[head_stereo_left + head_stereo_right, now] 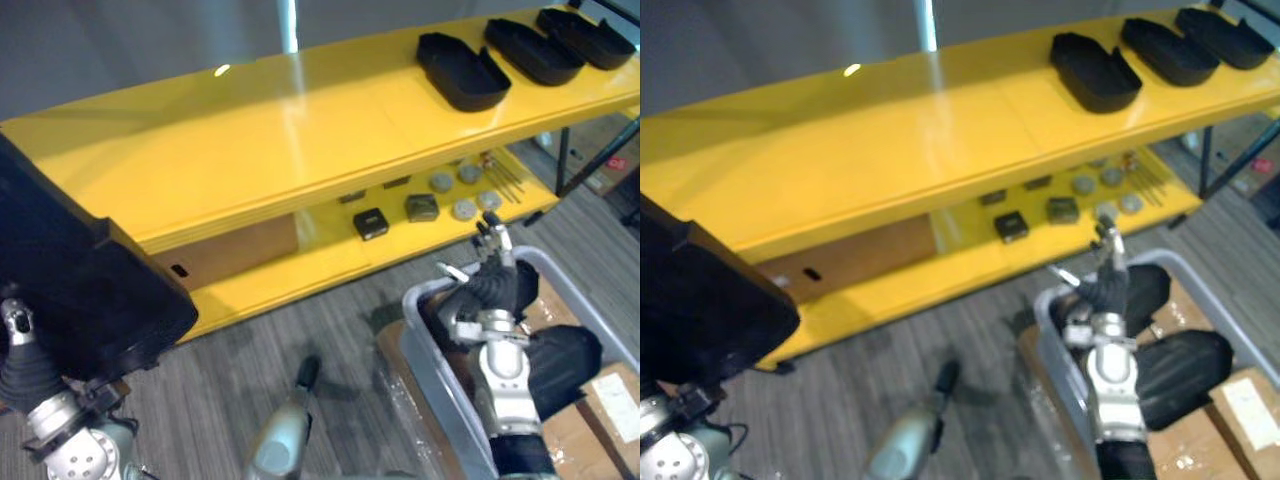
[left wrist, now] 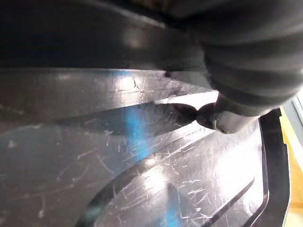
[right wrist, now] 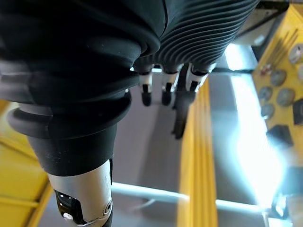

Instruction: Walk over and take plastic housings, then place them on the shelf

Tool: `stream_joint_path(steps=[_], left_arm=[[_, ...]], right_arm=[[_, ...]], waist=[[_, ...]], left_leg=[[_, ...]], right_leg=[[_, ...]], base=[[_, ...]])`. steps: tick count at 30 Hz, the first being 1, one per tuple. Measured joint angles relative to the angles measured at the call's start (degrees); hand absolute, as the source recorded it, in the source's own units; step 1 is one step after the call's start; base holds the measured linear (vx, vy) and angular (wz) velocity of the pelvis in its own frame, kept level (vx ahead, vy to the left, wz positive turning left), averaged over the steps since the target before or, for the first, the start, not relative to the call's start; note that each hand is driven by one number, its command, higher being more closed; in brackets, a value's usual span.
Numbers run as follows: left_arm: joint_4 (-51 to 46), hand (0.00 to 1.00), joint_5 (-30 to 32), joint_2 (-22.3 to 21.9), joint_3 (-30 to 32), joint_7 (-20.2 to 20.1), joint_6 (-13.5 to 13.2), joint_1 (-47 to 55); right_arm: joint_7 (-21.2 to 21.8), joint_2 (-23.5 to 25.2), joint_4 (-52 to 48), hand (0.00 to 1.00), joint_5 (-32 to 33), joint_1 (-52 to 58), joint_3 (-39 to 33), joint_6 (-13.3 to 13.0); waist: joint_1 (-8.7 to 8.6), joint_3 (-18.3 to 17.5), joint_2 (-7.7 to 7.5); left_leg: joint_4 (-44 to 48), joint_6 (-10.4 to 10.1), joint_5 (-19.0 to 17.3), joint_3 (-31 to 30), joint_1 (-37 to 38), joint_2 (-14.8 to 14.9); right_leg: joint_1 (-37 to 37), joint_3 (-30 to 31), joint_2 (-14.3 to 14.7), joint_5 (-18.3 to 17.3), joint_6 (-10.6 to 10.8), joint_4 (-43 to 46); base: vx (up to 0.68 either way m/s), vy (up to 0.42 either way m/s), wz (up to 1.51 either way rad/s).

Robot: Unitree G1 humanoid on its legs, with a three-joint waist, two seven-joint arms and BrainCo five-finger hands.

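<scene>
"On the yellow shelf (image 1: pixel 250 140), what is complete?"
"Three black housings (image 1: pixel 463 70) lie in a row on its top board, toward the right end. A fourth housing (image 1: pixel 80 290) is held off the shelf near its left end, with the left hand (image 2: pixel 221 123) clamped on it. It is not yet placed."
"And the right hand (image 1: pixel 492 262)?"
"Fingers apart and empty, above the grey bin (image 1: pixel 425 330), where more housings (image 1: pixel 560 365) appear to wait."

You're looking at a glossy yellow shelf (image 1: pixel 300 150) carrying black plastic housings (image 1: pixel 533 52), with another black housing (image 1: pixel 70 290) at the left, scuffed with pale scratches. The bin (image 1: pixel 430 360) is pale grey, the boxes (image 1: pixel 610 400) are cardboard brown, and the floor (image 1: pixel 340 310) is grey with fine streaks.
</scene>
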Motion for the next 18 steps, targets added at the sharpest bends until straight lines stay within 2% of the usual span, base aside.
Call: stream_joint_path(steps=[3,4,5,6,7,8,9,10,11,13,15,16,18], left_arm=[[0.03,1.0,0.04,0.03,1.08,-0.69,0.13,-0.37],[0.03,1.0,0.04,-0.09,1.56,-0.95,0.16,-0.3],[0.03,1.0,0.04,-0.02,2.34,-1.53,0.13,-0.17],[0.03,1.0,0.06,0.06,3.19,-2.03,0.06,-0.01],[0.03,1.0,0.06,0.12,3.81,-2.29,0.05,-0.01],[0.03,1.0,0.06,1.09,4.87,-2.5,0.03,0.02],[0.03,1.0,0.06,1.79,5.16,-2.48,0.02,0.03],[-0.01,1.0,0.08,2.84,5.63,-2.49,-0.02,-0.23],[-0.02,1.0,0.05,3.94,5.75,-2.35,-0.01,-1.34],[0.0,1.0,0.04,4.7,5.78,-2.31,0.16,-3.54],[0.06,1.0,0.02,4.98,5.61,-2.13,0.93,-6.33],[0.38,1.0,0.01,5.51,4.99,-1.69,1.23,-7.84],[0.45,1.0,-0.02,6.47,3.05,-0.88,1.57,-9.37]], right_arm=[[-0.18,0.49,-0.12,0.0,-0.08,-0.42,-1.3,-0.06],[-0.27,0.52,-0.13,0.0,-0.2,-0.46,-1.46,-0.09],[-0.81,0.74,-0.12,0.0,-0.2,-0.1,-1.48,-0.1],[-1.4,1.14,-0.13,0.0,-0.24,0.09,-1.5,-0.16],[-1.51,1.35,-0.15,0.0,-0.54,0.11,-1.54,-0.19],[-1.7,1.72,-0.16,0.0,-2.27,0.14,-1.67,-0.34],[-1.68,1.92,-0.14,0.0,-2.45,0.17,-1.75,-0.55],[-1.69,2.13,-0.13,0.0,-2.7,0.16,-1.91,-1.1],[-1.77,2.04,-0.16,0.0,-3.75,0.08,-2.47,-1.58],[-1.96,2.01,-0.38,0.0,-4.68,-0.25,-3.91,-2.13],[-2.2,1.41,-1.47,0.0,-4.73,-0.25,-6.09,-2.16],[-2.39,0.78,-3.26,0.0,-4.66,0.23,-7.97,-2.19],[-2.49,-0.66,-5.66,0.0,-4.47,1.1,-10.63,-2.19]], waist=[[1.1,0.98,-1.82],[1.12,0.99,-1.81],[0.99,1.04,-1.76],[0.92,1.08,-1.74],[0.93,1.18,-1.93],[0.93,1.38,-2.3],[0.9,1.39,-2.37],[0.6,1.8,-1.6],[0.24,1.7,-1.75],[-1.1,2.06,-1.12],[-1.94,2.12,-1.03],[-2.98,2.4,-0.53],[-4.58,2.39,-0.57]], left_leg=[[7.56,0.58,-6.05,0.8,-2.49,-2.13],[9.12,0.87,-7.19,0.85,-3.03,-2.3],[11.92,1.63,-9.43,0.85,-3.38,-2.53],[13.88,2.14,-11.42,0.86,-2.86,-2.56],[14.45,2.47,-12.28,0.92,-2.23,-2.52],[14.95,3.39,-14.05,1.01,0.0,-2.74],[14.79,3.83,-14.61,0.75,0.97,-2.72],[14.66,4.42,-15.35,-0.01,2.13,-2.67],[14.4,5.01,-15.82,-0.81,2.99,-2.65],[13.81,5.14,-16.06,-2.89,3.42,-2.89],[12.84,4.94,-15.92,-4.47,3.79,-3.13],[12.11,4.44,-15.61,-6.31,4.31,-3.96],[10.69,4.23,-15.48,-8.8,5.42,-5.66]], right_leg=[[1.6,-0.31,-1.2,-0.14,0.01,0.87],[1.23,-0.15,-1.55,-0.06,-0.09,2.82],[-0.36,0.21,-2.8,0.46,-0.98,8.94],[-2.86,1.42,-4.33,2.0,-3.56,16.74],[-4.21,2.29,-5.12,3.43,-5.63,20.82],[-7.61,5.38,-6.77,9.93,-8.2,29.14],[-9.14,6.93,-7.25,13.85,-8.3,32.55],[-11.34,8.94,-7.14,12.16,-7.31,36.12],[-14.1,10.86,-6.18,7.04,-5.99,36.91],[-18.25,12.85,-3.3,3.19,-4.94,32.94],[-21.97,17.42,0.26,2.2,-4.17,25.14],[-23.2,21.67,2.2,2.64,-3.42,19.58],[-24.2,26.48,3.11,3.83,-1.54,14.58]], base=[[0.17,0.09,0.11],[0.24,0.141,0.19],[0.23,0.166,0.22],[0.23,0.178,0.18],[0.21,0.162,0.07],[0.22,0.149,0.01],[0.22,0.14,0.05],[0.22,0.132,0.14],[0.17,0.093,0.22],[0.18,0.094,0.44],[0.15,0.067,0.53],[0.18,0.023,0.76],[0.2,-0.031,0.95]])
